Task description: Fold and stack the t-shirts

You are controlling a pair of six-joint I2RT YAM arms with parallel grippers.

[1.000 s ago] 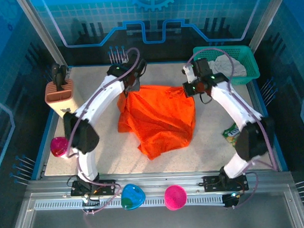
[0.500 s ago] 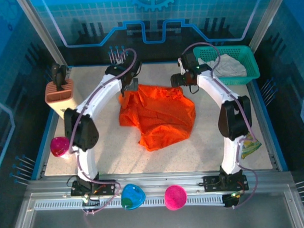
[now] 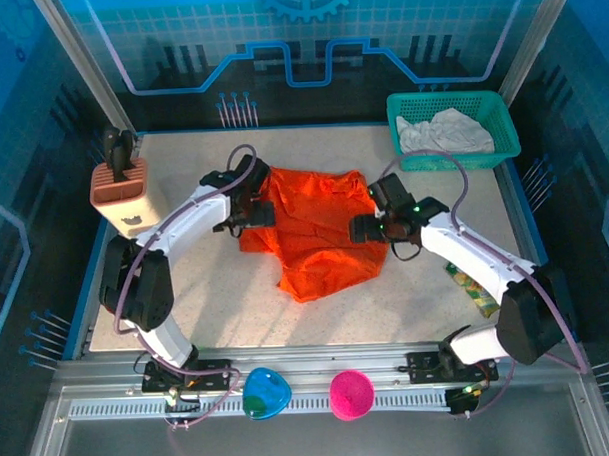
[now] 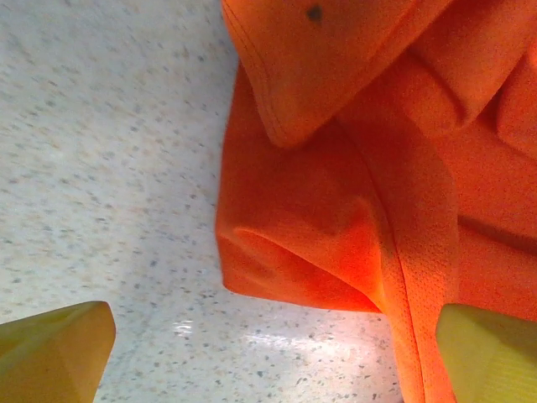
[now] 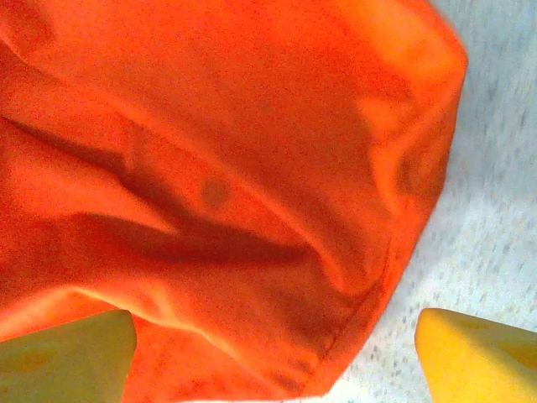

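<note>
While both arms reach out over the speckled table (image 3: 207, 291), the orange t-shirt (image 3: 320, 227) lies in a crumpled heap near the middle of it, not folded. The left gripper (image 3: 254, 212) is at the left edge of the heap. The right gripper (image 3: 363, 229) is at the right edge, so the shirt sits between the 2 of them.

From the left wrist camera, the 2 yellow fingers (image 4: 54, 353) are spread wide. 1 tip is over bare table and the other is at the hem of the orange cloth. A folded-over corner of the shirt lies between them, and it is not pinched. A small dark spot shows on the cloth near the top.

From the right wrist camera, the fingers (image 5: 478, 353) are spread wide too. 1 tip is over bare table and the other is over the orange cloth. The edge of the shirt runs between them, loose and not gripped.

The white t-shirt (image 3: 443, 133) is bunched up inside the teal basket (image 3: 407, 162) at the far right corner of the table, well apart from the orange shirt.

A brown holder (image 3: 118, 189) with a black handle sticking out of it stands at the left side. A green packet (image 3: 475, 290) lies on the table near the right arm. A blue bowl (image 3: 264, 392) and a pink bowl (image 3: 351, 393) sit side by side on the metal rail at the front, between the 2 arm bases.
</note>
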